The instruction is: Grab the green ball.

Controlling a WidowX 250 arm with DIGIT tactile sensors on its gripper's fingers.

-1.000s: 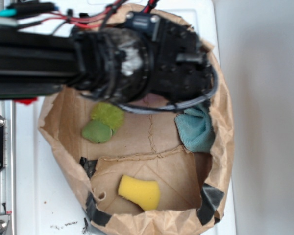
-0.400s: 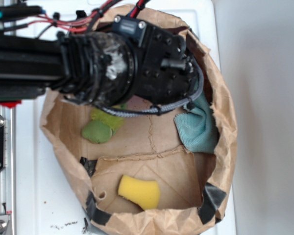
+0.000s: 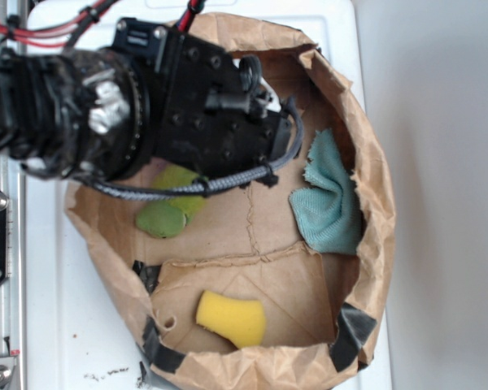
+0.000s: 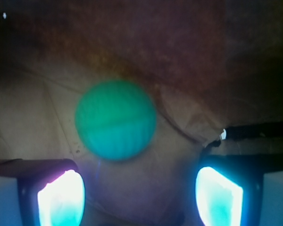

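The green ball (image 4: 115, 119), teal and finely ribbed, lies on brown paper in the wrist view, just beyond and between my fingertips. My gripper (image 4: 140, 197) is open, its two glowing pads (image 4: 61, 200) wide apart with nothing between them. In the exterior view the black arm and wrist (image 3: 146, 106) cover the upper left of the paper bag (image 3: 374, 244), and the ball is hidden under them.
Inside the bag lie a lime-green plush toy (image 3: 167, 213), a light teal cloth (image 3: 329, 203) at the right wall and a yellow sponge (image 3: 230, 318) near the front. The bag's crumpled walls rise all round. A metal rail (image 3: 0, 244) runs along the left.
The arm has swung left and up toward the bag's back-left corner, uncovering more of the teal cloth and the bag's right wall.
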